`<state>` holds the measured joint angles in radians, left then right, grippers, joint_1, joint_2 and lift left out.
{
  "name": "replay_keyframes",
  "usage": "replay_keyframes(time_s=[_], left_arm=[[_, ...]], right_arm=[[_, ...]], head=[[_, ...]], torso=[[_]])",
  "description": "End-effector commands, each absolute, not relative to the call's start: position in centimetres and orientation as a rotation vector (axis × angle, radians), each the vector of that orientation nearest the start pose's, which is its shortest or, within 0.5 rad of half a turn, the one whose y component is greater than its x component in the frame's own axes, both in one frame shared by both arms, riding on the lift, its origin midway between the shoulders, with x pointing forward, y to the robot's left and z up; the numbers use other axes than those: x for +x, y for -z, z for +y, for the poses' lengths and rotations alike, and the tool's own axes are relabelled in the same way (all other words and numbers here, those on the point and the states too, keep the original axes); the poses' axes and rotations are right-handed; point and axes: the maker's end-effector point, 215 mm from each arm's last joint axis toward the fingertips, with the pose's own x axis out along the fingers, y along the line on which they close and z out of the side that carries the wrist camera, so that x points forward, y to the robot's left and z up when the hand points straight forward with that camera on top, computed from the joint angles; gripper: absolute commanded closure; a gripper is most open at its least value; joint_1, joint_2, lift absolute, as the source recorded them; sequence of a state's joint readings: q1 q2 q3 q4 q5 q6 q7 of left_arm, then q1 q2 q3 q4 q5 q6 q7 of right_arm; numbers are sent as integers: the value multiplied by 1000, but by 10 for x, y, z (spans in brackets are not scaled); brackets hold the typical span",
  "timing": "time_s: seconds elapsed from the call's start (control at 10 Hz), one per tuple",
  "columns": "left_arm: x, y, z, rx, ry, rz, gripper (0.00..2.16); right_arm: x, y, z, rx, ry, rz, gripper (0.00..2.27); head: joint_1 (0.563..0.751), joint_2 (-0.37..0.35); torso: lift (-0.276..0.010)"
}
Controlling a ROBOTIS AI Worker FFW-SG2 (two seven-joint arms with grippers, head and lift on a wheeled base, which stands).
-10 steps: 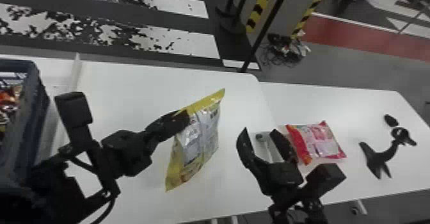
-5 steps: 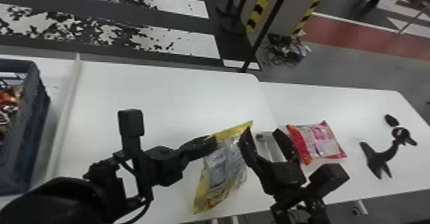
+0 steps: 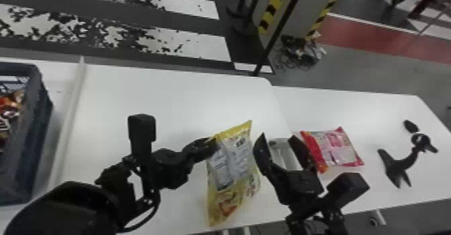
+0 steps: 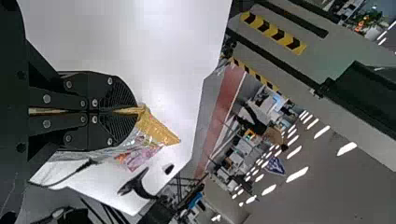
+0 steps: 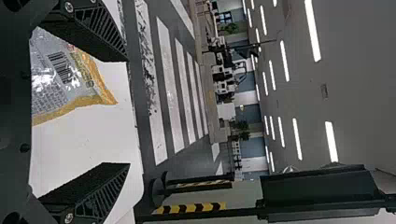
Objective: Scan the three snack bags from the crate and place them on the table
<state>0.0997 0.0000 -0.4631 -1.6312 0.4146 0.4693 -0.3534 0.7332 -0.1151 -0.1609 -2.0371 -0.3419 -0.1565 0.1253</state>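
Note:
My left gripper (image 3: 213, 144) is shut on the upper left edge of a yellow snack bag (image 3: 231, 174), held upright with its printed back and barcode turned toward my right gripper (image 3: 277, 140). That right gripper stands open just right of the bag. In the left wrist view the left gripper (image 4: 135, 111) pinches the bag's yellow edge (image 4: 156, 128). The right wrist view has the bag (image 5: 65, 79) beside one finger of the open right gripper (image 5: 126, 112). A red and pink snack bag (image 3: 335, 147) lies on the right table.
A dark blue crate (image 3: 42, 116) with snack bags inside stands at the far left. The white table (image 3: 174, 93) adjoins another table (image 3: 369, 110) on the right, where a black scanner on a stand (image 3: 401, 160) rests. A white device (image 3: 285, 153) is behind the right gripper.
My left arm has carried the yellow bag rightward toward the right gripper, and the bag's printed back has turned. The right gripper has hardly moved and stays open.

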Motion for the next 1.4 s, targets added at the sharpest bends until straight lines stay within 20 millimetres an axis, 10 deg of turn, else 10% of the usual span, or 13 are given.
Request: replay_keyframes(time_s=[0.0,0.3,0.4,1.1,1.3], left_arm=[[422,446,-118,-339,834,484,1872],[448,448,-98,-265,772,440,1386],[451,452,-97,-226,773,441,60],[479,463,-55,-71,581,375,29],[482,438,-38,-106,551,318,29]], right_arm=[[367,373,-309,146,-2,75,87],[367,373,-309,145,-9,77,87],[367,373,-308,143,-12,78,87],[366,375,-310,142,-15,85,87],[366,374,-309,142,-17,83,87]], head=[[695,-350],[695,-350],[695,-350],[695,-350],[695,-350]], torso=[[-62],[-62],[-62],[-62],[-62]])
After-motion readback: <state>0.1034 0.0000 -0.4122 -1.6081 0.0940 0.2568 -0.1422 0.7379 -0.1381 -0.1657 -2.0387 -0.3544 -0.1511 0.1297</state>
